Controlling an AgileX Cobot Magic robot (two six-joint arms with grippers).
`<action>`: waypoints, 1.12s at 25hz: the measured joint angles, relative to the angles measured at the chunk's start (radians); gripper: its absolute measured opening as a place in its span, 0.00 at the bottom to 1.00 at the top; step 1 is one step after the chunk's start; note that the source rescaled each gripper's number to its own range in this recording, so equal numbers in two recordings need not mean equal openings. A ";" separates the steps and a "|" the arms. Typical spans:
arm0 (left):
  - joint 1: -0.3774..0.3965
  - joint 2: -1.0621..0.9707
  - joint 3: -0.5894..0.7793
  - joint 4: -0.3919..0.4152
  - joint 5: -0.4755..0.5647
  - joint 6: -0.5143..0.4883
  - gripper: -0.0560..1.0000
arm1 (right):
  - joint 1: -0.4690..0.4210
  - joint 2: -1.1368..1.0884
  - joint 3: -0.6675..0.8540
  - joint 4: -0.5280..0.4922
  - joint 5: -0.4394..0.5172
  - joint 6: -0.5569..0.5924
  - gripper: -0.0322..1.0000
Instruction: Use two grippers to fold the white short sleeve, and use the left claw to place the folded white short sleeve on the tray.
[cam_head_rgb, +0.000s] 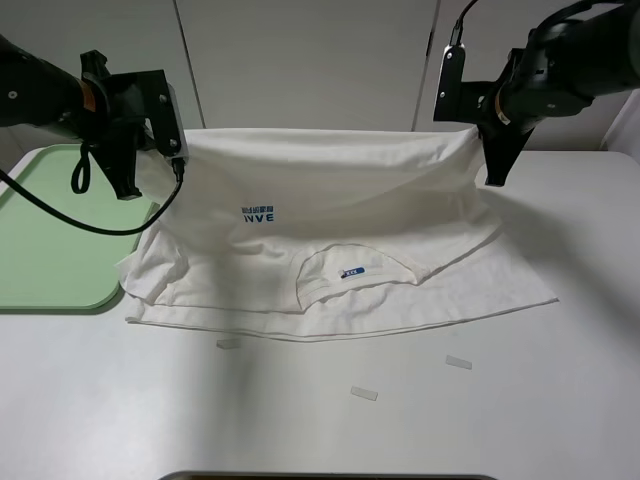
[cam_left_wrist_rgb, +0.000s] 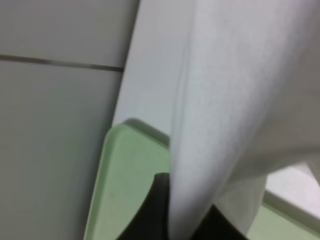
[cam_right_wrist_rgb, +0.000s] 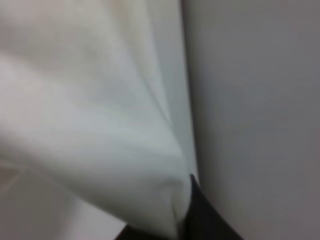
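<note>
Right now both of my claws are pressed together on cloth. My left gripper (cam_head_rgb: 128, 180) pinches one far corner of the white short sleeve (cam_head_rgb: 330, 190), and my right gripper (cam_head_rgb: 497, 168) pinches the other far corner. Between them that edge is stretched taut and held up off the table (cam_head_rgb: 560, 400).

From my left wrist I see the shirt (cam_left_wrist_rgb: 240, 100) hanging out from between my black fingers (cam_left_wrist_rgb: 155, 210), with the tray (cam_left_wrist_rgb: 130, 175) underneath. From my right wrist the view is blurred, but the cloth (cam_right_wrist_rgb: 100, 125) gathers into a tuck right at my dark fingers (cam_right_wrist_rgb: 205, 220).

The rest of the shirt lies across the middle of the table, wrinkled, sloping down from the raised edge toward the near edge. The blue print (cam_head_rgb: 258, 213) faces up on the draped layer. The collar with its blue neck label (cam_head_rgb: 354, 271) lies flat nearer the front.

The pale green tray (cam_head_rgb: 50, 230) lies flat at the table's left edge. The shirt's left sleeve touches or slightly overlaps the tray's right rim. Three small paper strips (cam_head_rgb: 458, 362) lie on the bare table by the near edge, apart from the shirt.
</note>
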 joint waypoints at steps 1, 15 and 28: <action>-0.007 0.000 0.000 0.001 0.017 0.013 0.05 | 0.001 -0.013 0.000 0.016 -0.005 -0.017 0.03; -0.111 0.000 0.000 -0.003 0.409 0.274 0.05 | 0.028 -0.171 0.191 0.493 0.050 -0.745 0.03; -0.149 -0.004 -0.001 -0.360 0.701 0.651 0.05 | 0.029 -0.171 0.311 0.571 0.209 -0.774 0.03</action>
